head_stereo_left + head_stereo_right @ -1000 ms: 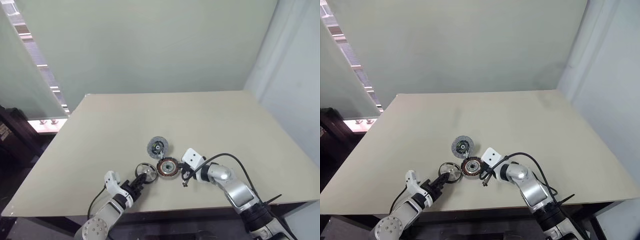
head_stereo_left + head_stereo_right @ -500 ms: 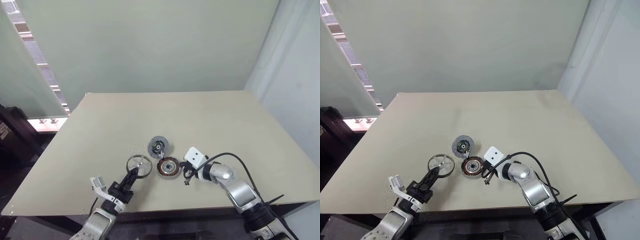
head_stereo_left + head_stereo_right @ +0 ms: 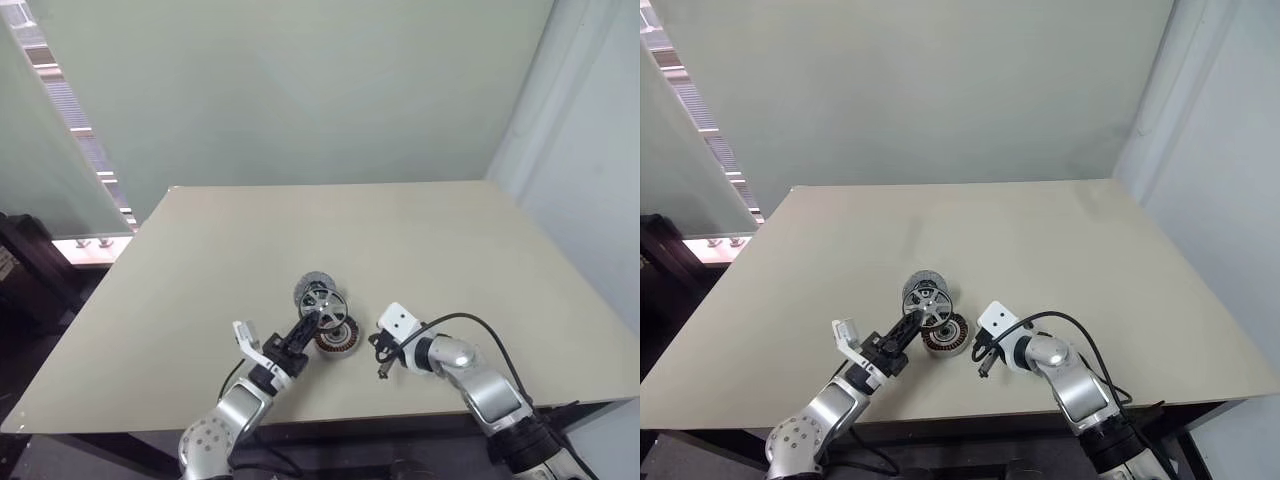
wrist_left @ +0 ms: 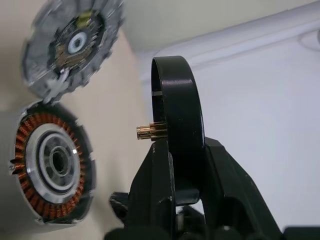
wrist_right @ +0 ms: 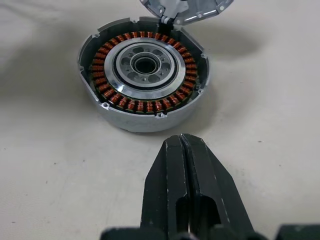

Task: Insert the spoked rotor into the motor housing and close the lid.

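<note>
The left gripper (image 3: 312, 322) holds the spoked rotor (image 3: 322, 300) by its rim, its jaws pinched narrow on the dark ring, up in the air above the desk (image 3: 450, 260). In the left wrist view the ring stands on edge, with a small gold pin (image 4: 150, 131) poking out sideways from its middle. The motor housing (image 5: 144, 71) sits flat on the desk, just below and beside the rotor, with its copper coils showing and its round middle open. To do this step well, I think the arm should turn the rotor until it lies flat, put the gold pin right over the hole in the middle of the housing, and then go down slowly and straight. If the ring goes in crooked, it could catch on the housing wall or push the housing away. The lid (image 4: 74, 44) lies just behind the housing, touching its edge or nearly so, which leaves little room on that side. The right gripper (image 3: 985, 366) rests low near the housing on the other side, with its jaws shut tight on nothing. It looks out of the way for now, and nothing else on the desk seems to block the drop.
</note>
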{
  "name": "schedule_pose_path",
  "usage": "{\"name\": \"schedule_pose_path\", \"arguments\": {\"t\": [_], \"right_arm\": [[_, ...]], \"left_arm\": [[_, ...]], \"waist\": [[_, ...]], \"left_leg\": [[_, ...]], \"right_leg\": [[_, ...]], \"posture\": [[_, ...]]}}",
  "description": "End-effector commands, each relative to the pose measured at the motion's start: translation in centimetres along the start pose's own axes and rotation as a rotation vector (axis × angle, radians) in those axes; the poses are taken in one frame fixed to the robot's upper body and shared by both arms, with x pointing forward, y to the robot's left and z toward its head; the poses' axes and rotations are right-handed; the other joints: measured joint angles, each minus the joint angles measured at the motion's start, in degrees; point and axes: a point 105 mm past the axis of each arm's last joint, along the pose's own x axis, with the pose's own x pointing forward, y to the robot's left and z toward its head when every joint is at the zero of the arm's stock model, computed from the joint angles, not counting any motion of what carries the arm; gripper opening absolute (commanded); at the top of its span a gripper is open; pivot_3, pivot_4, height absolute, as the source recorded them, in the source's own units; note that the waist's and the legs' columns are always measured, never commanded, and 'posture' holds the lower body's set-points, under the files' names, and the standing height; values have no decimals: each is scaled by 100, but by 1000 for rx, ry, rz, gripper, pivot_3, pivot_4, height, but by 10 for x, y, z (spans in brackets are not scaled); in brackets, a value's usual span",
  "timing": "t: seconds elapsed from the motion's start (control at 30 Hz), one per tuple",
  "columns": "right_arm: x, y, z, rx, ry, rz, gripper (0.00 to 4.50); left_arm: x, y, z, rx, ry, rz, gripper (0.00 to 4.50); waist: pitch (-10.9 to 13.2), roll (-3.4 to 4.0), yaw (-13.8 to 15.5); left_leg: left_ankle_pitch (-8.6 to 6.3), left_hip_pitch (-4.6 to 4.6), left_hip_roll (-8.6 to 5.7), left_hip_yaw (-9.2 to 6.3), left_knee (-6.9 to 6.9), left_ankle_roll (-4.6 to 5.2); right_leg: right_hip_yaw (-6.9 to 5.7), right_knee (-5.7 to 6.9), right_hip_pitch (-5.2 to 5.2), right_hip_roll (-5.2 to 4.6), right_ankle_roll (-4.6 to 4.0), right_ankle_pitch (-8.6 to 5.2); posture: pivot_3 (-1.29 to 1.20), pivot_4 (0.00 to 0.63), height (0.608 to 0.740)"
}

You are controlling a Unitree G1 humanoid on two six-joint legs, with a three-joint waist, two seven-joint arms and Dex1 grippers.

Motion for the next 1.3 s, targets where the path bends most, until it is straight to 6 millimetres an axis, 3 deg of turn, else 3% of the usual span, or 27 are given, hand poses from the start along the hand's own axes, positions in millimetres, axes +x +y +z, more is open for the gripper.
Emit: {"name": "schedule_pose_path", "arguments": {"t": [0.03, 0.33, 0.97, 1.3], "right_arm": [[-8, -7, 15, -17, -49, -40, 0], [-12, -6, 13, -4, -41, -61, 0], [-16, -4, 10, 19, -33, -83, 0], [-14, -7, 9, 25, -34, -95, 0]], "left_arm": [[11, 0, -1, 11, 13, -2, 305], [20, 15, -19, -16, 97, 48, 305], [30, 45, -23, 12, 119, 195, 305], [18, 39, -15, 95, 131, 247, 3627]], "waist": [[0, 0, 0], [0, 0, 0], [0, 0, 32], [-1, 0, 27]], "left_leg": [[0, -1, 0, 0, -1, 0], [0, -7, -3, -1, 2, 0], [1, -7, -6, -3, 14, 0], [1, 2, -2, 0, 15, 0]], "right_leg": [[0, 0, -1, 0, 0, 0], [1, -1, -2, -1, 1, 0], [1, -2, 5, -1, 2, 0], [1, -1, 11, -2, 2, 0]], "posture": [[0, 0, 740], [0, 0, 740], [0, 0, 740], [0, 0, 740]]}}
